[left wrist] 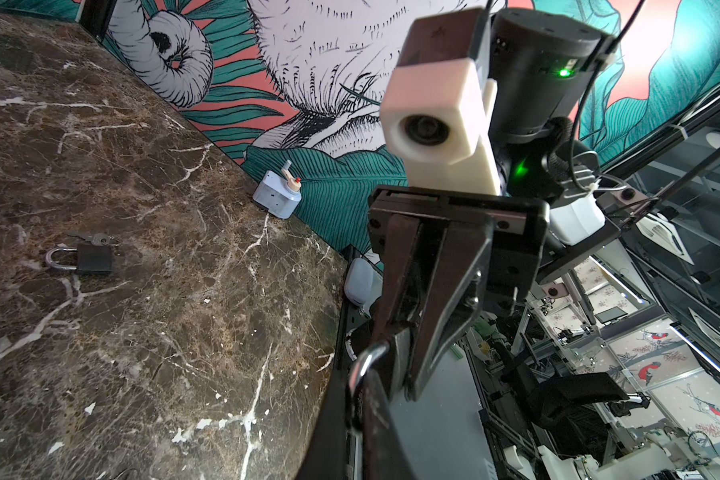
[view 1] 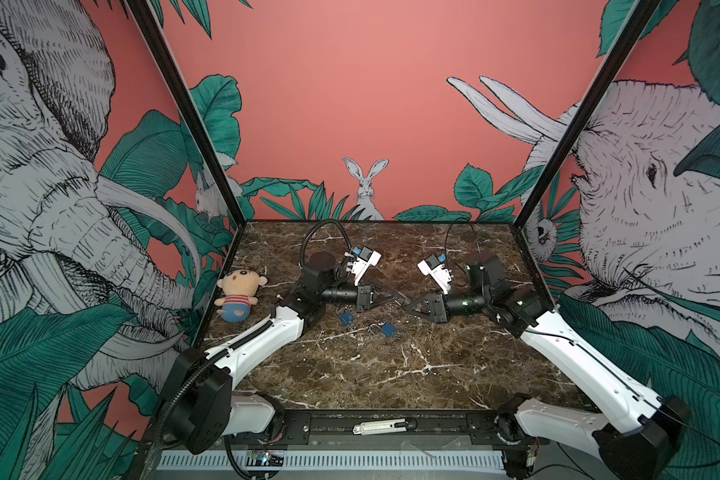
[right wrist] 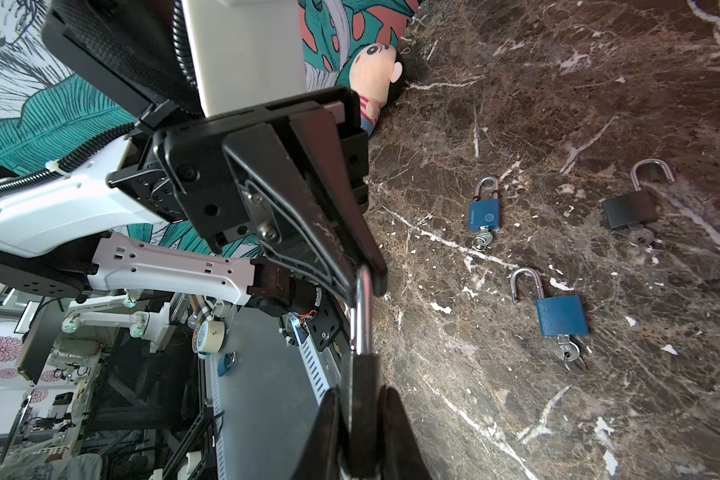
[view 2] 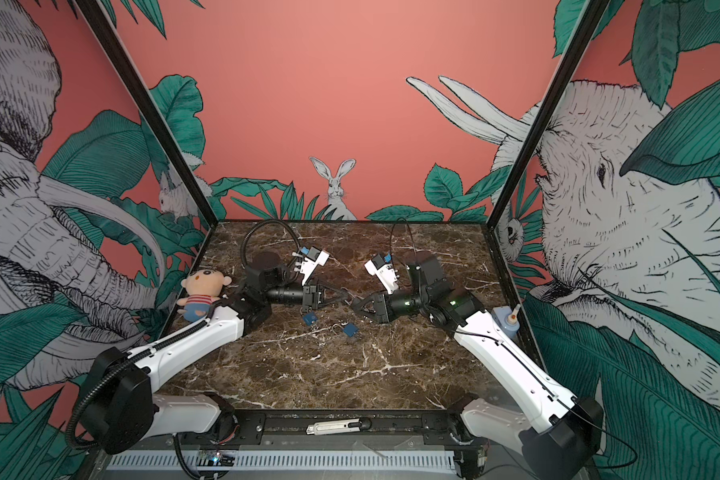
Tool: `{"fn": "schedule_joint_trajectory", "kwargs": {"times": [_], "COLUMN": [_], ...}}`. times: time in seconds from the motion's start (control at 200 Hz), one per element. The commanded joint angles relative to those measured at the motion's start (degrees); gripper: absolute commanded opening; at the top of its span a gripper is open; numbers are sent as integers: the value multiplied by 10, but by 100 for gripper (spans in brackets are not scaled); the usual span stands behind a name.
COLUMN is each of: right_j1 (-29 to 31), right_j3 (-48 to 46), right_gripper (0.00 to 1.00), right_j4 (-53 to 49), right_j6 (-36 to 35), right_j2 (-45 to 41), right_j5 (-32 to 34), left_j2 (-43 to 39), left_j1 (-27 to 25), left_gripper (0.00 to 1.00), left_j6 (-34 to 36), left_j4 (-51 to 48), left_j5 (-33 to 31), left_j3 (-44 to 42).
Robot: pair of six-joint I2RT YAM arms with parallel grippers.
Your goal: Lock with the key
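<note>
Padlock (right wrist: 362, 316) hangs above the middle of the marble table (view 1: 371, 374), between both grippers: right gripper (right wrist: 360, 392) clenched on its dark body, left gripper (right wrist: 364, 272) pinching its shackle. Below lie 2 blue padlocks (right wrist: 484, 214) (right wrist: 562, 316) and 1 black padlock (right wrist: 630, 210), keys (right wrist: 483, 239) inserted.

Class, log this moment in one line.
left claw: shut on shackle | right claw: shut on padlock body | three padlocks on tabletop

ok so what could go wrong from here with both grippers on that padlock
1. The left gripper pinches only the thin shackle of the held padlock; it might slip or twist under a push.
2. The right gripper holds the same padlock tip to tip with it, so the two may clash.
3. If dropped, it could hit the open blue padlock lying nearby.
</note>
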Motion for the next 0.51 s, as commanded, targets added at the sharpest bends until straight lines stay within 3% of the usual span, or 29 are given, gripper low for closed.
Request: {"fn": "schedule_joint_trajectory", "kwargs": {"times": [0.0, 0.5], "right_j1": [14, 14], "right_j3": [20, 20], "right_gripper": [0, 0], "right_j4": [179, 206], "right_j6": [-1, 11], "right_j2": [-11, -2], "right_j5": [-94, -95], "left_j2": [27, 22], "left_j1": [-23, -53], "left_gripper": [0, 0], "left_j6": [1, -11], "left_j4": [-40, -20], "left_j5": [-42, -37], "left_j3": [-27, -45]}}
